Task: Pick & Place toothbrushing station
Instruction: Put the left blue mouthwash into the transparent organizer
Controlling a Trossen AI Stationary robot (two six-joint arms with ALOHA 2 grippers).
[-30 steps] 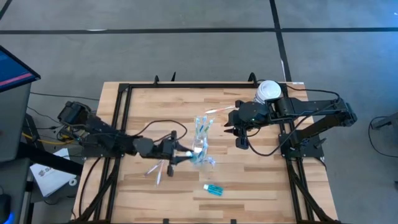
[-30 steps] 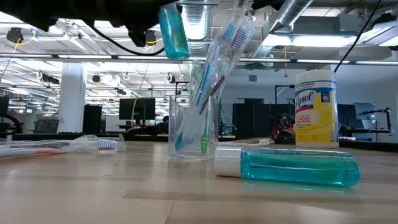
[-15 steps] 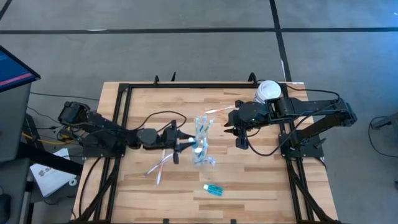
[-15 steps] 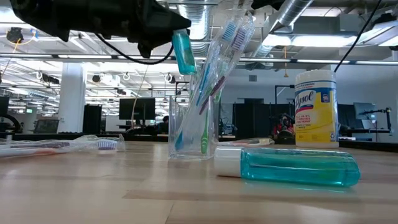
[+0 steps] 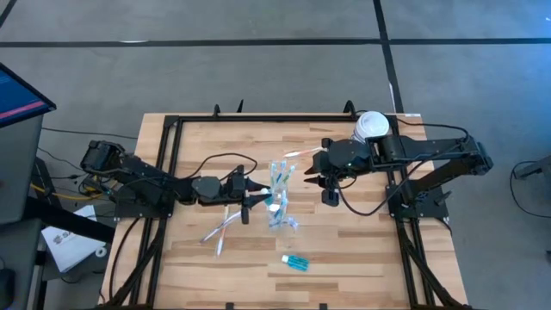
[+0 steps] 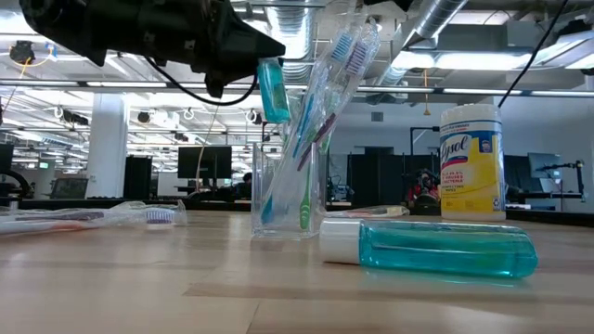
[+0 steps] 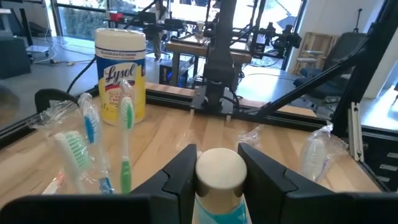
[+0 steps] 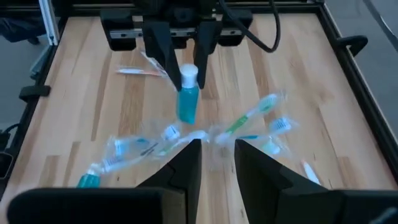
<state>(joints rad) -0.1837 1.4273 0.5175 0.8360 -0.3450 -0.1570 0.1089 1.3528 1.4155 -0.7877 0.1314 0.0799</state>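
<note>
Above tumbler (image 6: 288, 190) — left gripper (image 7: 214, 163), tube (image 6: 273, 89) clamped

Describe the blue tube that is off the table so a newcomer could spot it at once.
Start at the clear tumbler of toothbrushes mid-table. Just beside it, toward the left arm, the left end effector holds a small blue tube in the air by its white cap. Its twin lies flat on the wood.

One camera looks straight down on my whole table (image 5: 344, 250). One sits low at table height, very near the tumbler (image 6: 288, 190) (both wrist cameras see it too).
</note>
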